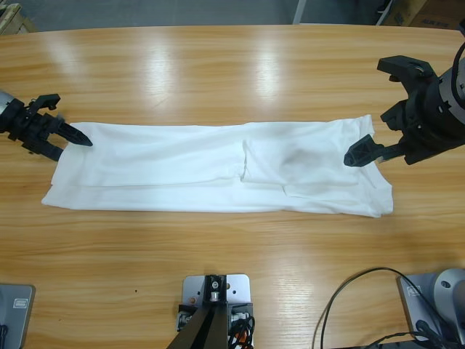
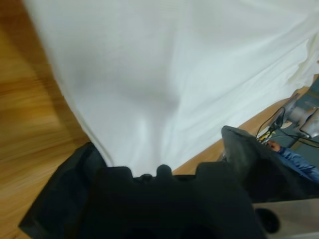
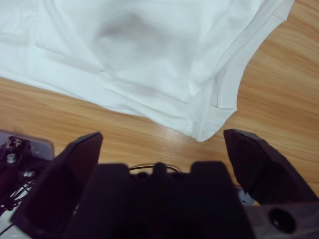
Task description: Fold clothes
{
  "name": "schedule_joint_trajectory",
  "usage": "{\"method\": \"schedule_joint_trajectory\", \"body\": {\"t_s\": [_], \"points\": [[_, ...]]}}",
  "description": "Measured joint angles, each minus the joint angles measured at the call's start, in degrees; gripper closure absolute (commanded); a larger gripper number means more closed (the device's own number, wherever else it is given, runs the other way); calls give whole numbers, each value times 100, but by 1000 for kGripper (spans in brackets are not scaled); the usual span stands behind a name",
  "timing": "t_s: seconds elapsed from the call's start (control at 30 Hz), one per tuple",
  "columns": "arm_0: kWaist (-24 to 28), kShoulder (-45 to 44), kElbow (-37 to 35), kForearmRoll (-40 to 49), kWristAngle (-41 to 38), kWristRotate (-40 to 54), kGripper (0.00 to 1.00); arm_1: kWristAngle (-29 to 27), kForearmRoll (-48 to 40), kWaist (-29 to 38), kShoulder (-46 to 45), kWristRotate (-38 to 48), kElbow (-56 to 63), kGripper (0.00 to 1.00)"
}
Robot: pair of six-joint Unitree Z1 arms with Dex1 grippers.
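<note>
black cables [image 1: 349,305] loop over the near edge of the wooden table [image 1: 218,65], closest to the high camera. largest on that table is the white t-shirt [image 1: 218,171], folded into a long band lying flat across the middle, with layered folds and a faint grey shadow toward its right end. the right gripper [image 1: 389,116] hangs over that end, jaws spread wide and holding nothing; its wrist view shows the shirt's hemmed corner just beyond the jaws, not touching them. the left gripper [image 1: 73,134] sits at the band's left end, its tips at the cloth edge; its wrist view shows fabric running in between the parted jaws, but a grip cannot be told.
</note>
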Motion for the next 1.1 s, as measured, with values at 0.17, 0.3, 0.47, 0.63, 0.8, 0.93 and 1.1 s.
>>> {"method": "schedule_joint_trajectory", "body": {"t_s": [0.17, 0.3, 0.47, 0.63, 0.8, 0.93, 1.1], "points": [[-58, 0, 76, -43, 0, -7, 1000, 0, -13, 0, 0, 0, 0, 0], [-58, -2, 132, -68, 133, -176, 1000, 0, -28, 0, 0, 0, 1, 0], [-58, -97, 154, -77, 401, -358, 1000, 0, -44, 0, 0, 0, 1, 0], [-146, -249, 234, -178, 475, -480, 1000, 0, -60, 0, 0, 31, 22, 0], [-365, -406, 404, -444, 475, -775, 1000, 0, -84, 0, 0, 74, 110, 0], [-455, -749, 423, -371, 653, -1158, 1000, 0, -117, 0, 0, 96, 129, 0], [-529, -1273, 423, -100, 916, -1713, 1000, 0, -164, 0, 0, 111, 131, 0]]}}
